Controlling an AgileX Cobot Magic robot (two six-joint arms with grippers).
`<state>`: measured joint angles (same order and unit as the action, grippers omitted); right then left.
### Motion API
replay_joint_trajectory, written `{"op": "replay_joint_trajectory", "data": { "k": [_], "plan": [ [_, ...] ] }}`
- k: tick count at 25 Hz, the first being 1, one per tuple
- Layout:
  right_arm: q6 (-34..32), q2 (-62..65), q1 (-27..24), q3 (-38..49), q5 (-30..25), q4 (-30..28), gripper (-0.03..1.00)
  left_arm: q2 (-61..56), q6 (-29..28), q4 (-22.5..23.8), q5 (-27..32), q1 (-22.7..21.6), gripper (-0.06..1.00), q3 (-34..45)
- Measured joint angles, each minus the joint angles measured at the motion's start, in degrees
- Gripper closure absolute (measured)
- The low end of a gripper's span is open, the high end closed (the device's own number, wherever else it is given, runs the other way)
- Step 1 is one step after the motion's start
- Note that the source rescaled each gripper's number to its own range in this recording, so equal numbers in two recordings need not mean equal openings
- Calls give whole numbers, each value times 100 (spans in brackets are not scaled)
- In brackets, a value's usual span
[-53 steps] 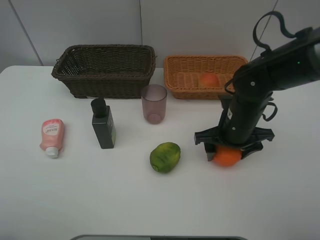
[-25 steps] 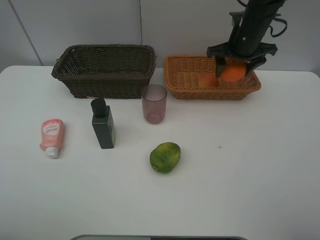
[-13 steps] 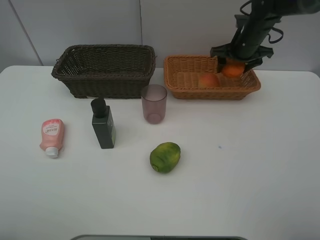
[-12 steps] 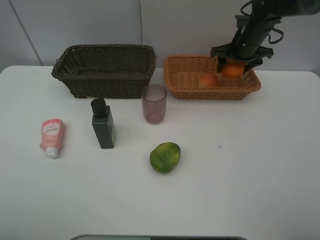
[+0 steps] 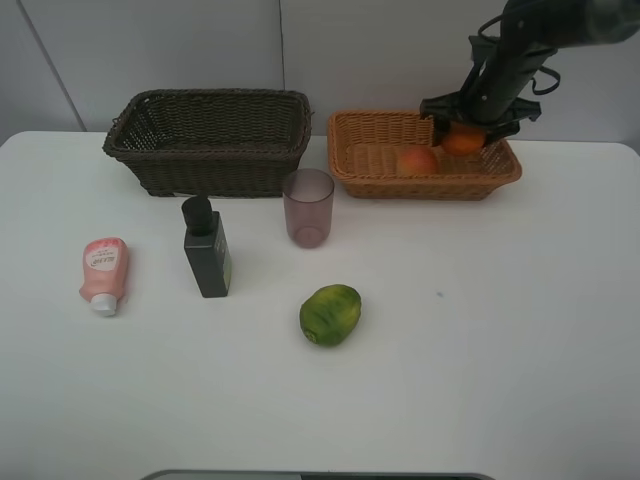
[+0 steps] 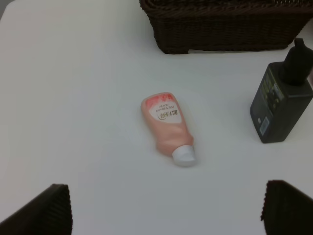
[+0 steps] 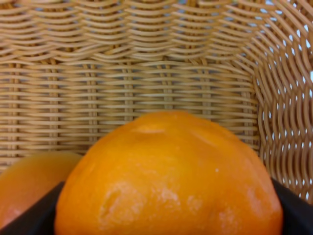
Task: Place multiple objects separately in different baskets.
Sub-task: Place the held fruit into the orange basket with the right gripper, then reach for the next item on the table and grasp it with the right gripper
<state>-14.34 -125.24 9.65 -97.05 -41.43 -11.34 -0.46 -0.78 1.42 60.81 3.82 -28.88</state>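
Observation:
My right gripper (image 5: 467,128) is shut on the orange (image 5: 463,141) and holds it low inside the orange-tan basket (image 5: 360,178), at its right end. The right wrist view shows the orange (image 7: 168,176) filling the space between the dark fingers (image 7: 19,218), with the peach (image 7: 27,178) beside it and the basket wall (image 7: 146,73) behind. The peach (image 5: 418,160) lies in that basket. My left gripper (image 6: 168,215) is open above the table, with the pink tube (image 6: 167,127) lying just beyond it. The dark brown basket (image 5: 210,140) holds nothing that I can see.
On the white table stand the purple cup (image 5: 308,207) and the dark green pump bottle (image 5: 207,248). The pink tube (image 5: 103,273) lies at the left and the green fruit (image 5: 330,314) in the middle. The bottle (image 6: 281,100) and dark basket (image 6: 225,24) also show in the left wrist view.
My right gripper lifted the orange off the table, carried it back over the orange-tan basket and lowered it in beside the peach. Everything else stayed put.

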Motion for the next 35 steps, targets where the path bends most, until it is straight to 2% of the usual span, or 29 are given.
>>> {"op": "replay_joint_trajectory", "data": {
  "k": [4,6,11,19,27,35],
  "plan": [
    [0,0,0,0,-10,-28,23,0,0,0,0,0,-6,0],
    [0,0,0,0,-61,-100,16,0,0,0,0,0,-6,0],
    [0,27,0,0,-254,-208,12,0,0,0,0,0,-6,0],
    [0,552,245,0,-711,-203,12,0,0,0,0,0,-6,0],
    [0,815,981,0,-1681,-42,12,0,0,0,0,0,-6,0],
    [0,874,1744,0,-2543,522,12,0,0,0,0,0,-6,0]
  ]
}}
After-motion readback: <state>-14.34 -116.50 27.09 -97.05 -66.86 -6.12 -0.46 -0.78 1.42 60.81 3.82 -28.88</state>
